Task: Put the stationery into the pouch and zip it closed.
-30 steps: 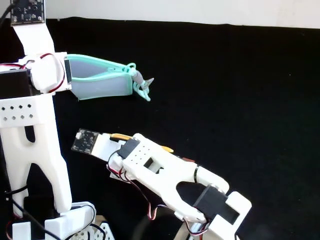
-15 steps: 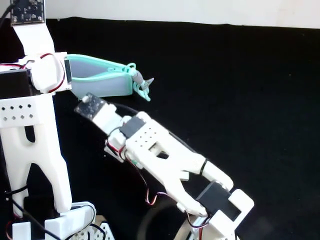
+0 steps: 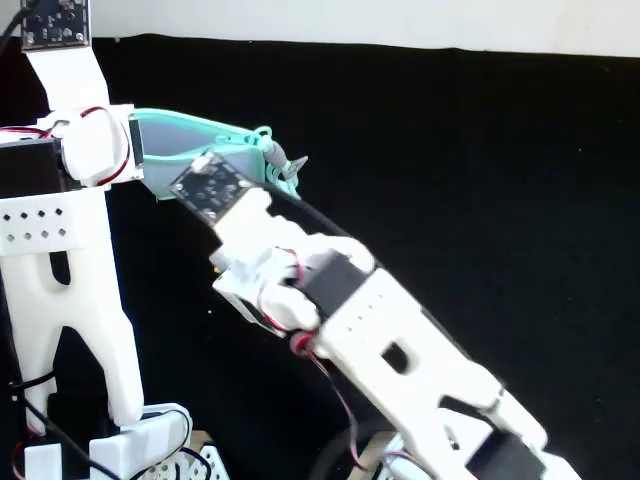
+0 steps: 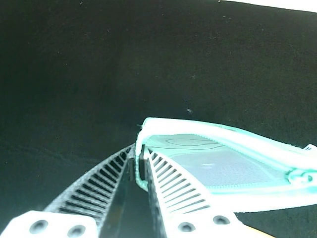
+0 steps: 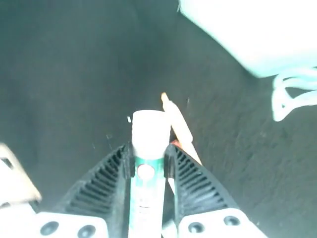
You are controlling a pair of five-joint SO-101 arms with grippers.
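My left gripper (image 4: 140, 161) is shut on one end of the teal pouch (image 4: 223, 163), holding it off the black table with its mouth open. In the high view the pouch (image 3: 200, 128) sticks out from the left arm, its zip pull (image 3: 287, 165) at the free end. My right gripper (image 5: 148, 149) is shut on a glue stick (image 5: 147, 131) with a white cap and green body, and hangs just beside the pouch (image 5: 247, 34). A pale pencil (image 5: 177, 124) with an orange tip is held beside the glue stick. The right arm (image 3: 340, 300) covers part of the pouch in the high view.
The left arm's white column (image 3: 60, 260) stands at the table's left edge. A white wall (image 3: 400, 20) borders the far side. A looped teal cord (image 5: 292, 94) hangs from the pouch's end near my right gripper. The black cloth (image 3: 480, 180) stretches off to the right.
The right arm has lifted off the near table and swung up toward the pouch, its wrist now overlapping it. The left arm and pouch have not moved.
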